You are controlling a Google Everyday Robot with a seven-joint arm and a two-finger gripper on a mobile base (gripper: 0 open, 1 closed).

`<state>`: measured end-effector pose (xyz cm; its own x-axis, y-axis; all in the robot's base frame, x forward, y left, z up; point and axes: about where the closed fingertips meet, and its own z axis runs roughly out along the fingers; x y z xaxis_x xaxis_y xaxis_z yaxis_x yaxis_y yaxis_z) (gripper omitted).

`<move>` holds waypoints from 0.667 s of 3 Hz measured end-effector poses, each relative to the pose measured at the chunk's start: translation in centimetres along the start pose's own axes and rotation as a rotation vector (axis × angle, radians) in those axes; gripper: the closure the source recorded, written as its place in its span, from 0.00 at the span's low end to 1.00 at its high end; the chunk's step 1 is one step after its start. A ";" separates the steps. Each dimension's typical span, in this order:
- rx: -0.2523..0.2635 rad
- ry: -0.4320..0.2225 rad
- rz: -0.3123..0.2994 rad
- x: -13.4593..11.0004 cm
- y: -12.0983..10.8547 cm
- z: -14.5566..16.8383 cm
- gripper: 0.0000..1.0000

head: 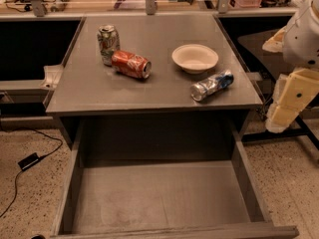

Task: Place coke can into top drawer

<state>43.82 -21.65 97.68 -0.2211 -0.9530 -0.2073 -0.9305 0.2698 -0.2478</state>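
The coke can point(131, 64) is red-orange with white lettering and lies on its side on the grey cabinet top point(99, 91), left of centre. The top drawer point(159, 198) is pulled out wide open below the cabinet top, with nothing on its scuffed bottom. My gripper point(286, 106) hangs at the far right edge of the view, beside the cabinet's right front corner. It is well apart from the coke can and holds nothing that I can see.
A green-and-white can point(108, 44) stands upright, touching or just behind the coke can. A white bowl point(195, 58) sits right of centre. A blue-and-silver can point(212, 85) lies on its side near the right front. A cable and a black adapter point(28, 161) lie on the floor at the left.
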 end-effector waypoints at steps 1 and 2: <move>0.000 0.000 0.000 0.0 0.0 0.0 0.00; 0.003 -0.026 -0.027 -4.4 -2.1 1.9 0.00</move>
<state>47.27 -17.76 97.28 -0.1880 -0.9560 -0.2252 -0.9352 0.2443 -0.2564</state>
